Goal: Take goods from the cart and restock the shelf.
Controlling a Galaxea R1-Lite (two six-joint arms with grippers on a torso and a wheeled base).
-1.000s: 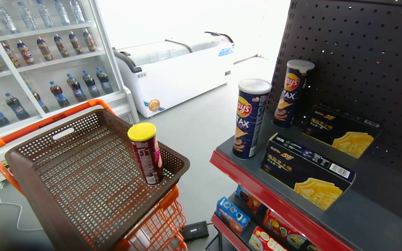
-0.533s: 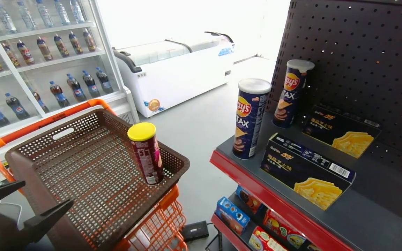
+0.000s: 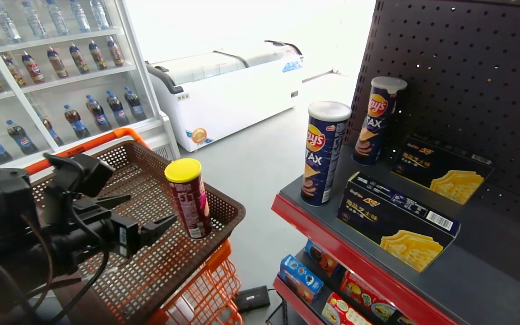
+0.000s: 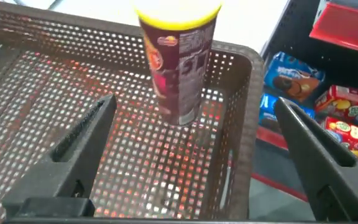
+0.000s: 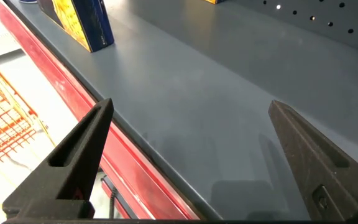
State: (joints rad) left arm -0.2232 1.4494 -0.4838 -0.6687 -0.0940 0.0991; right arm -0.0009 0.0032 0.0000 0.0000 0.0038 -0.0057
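Yellow-lidded maroon can [image 3: 192,207] upright in cart basket [image 3: 237,210], left tool [image 3: 151,208] just beside it, jaws apart.

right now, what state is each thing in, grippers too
left gripper: open, over the basket
right gripper: open, empty, above the shelf
yellow-lidded can: upright in basket, lid on, ungripped
front blue can: upright on shelf, lid on
rear blue can: upright, lid on
front box: closed, on shelf
rear box: closed
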